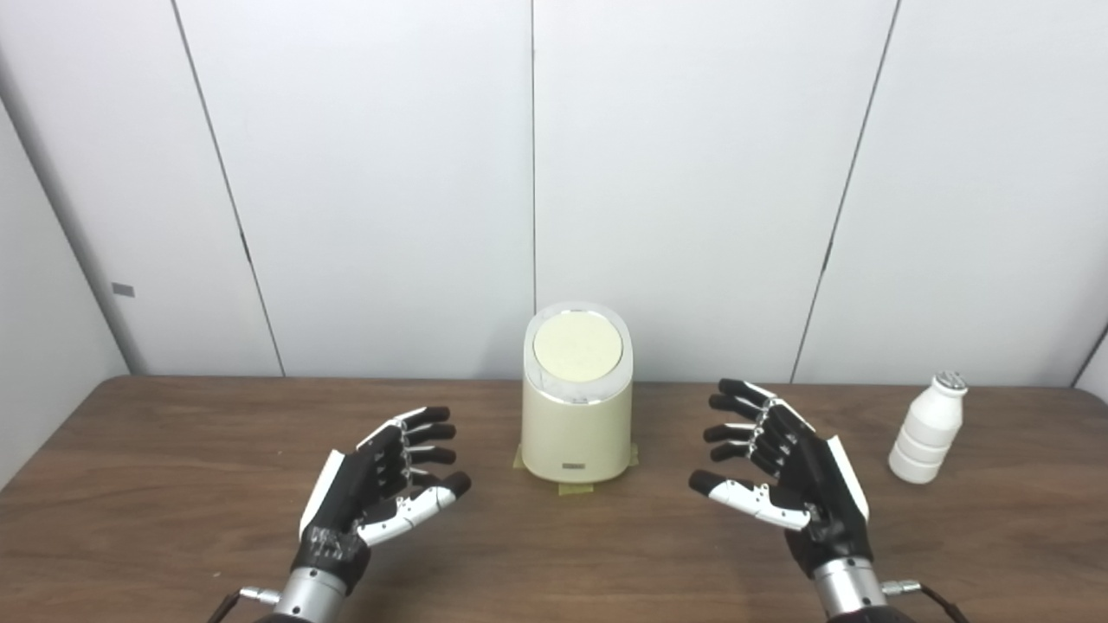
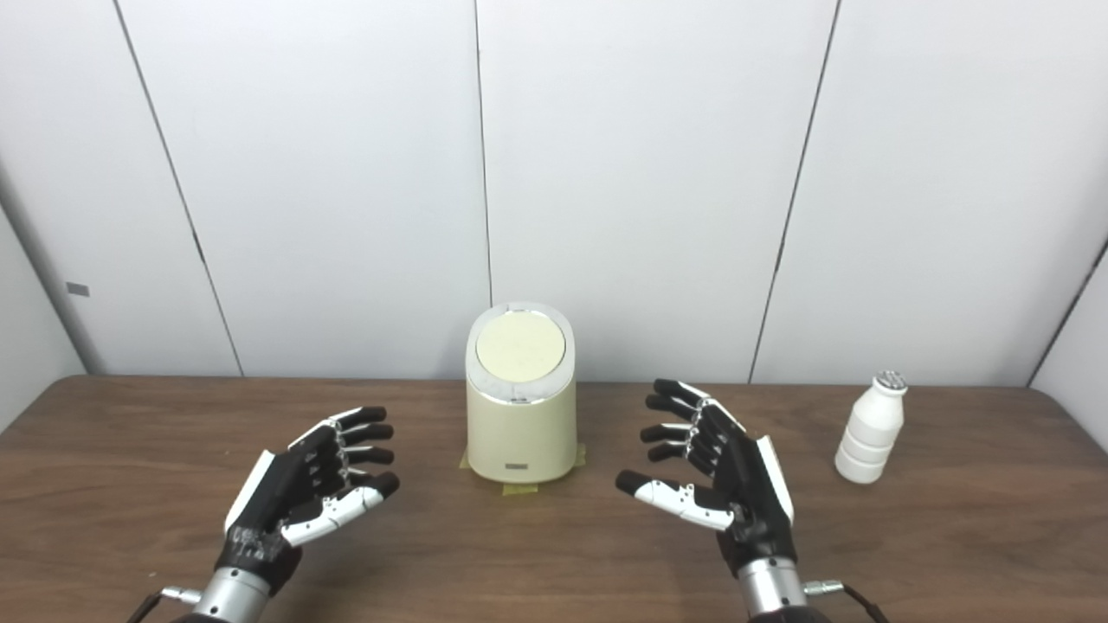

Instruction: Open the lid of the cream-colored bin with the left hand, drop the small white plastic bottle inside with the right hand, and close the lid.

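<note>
Left eye view: bin [image 1: 576, 424] lid [image 1: 577, 346] down, bottle [image 1: 928, 429] outside; left hand [image 1: 372, 489], right hand [image 1: 792, 480] spread, empty.

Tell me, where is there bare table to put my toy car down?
Bare wood lies left of the left hand, along the near edge between both hands, and between the right hand and the bottle. It is crowded around the bin, with a hand on either side.

Matt wood-grain table [image 1: 173, 484], smooth glossy plastic bin [image 1: 576, 433], white plastic bottle [image 1: 928, 433].
</note>
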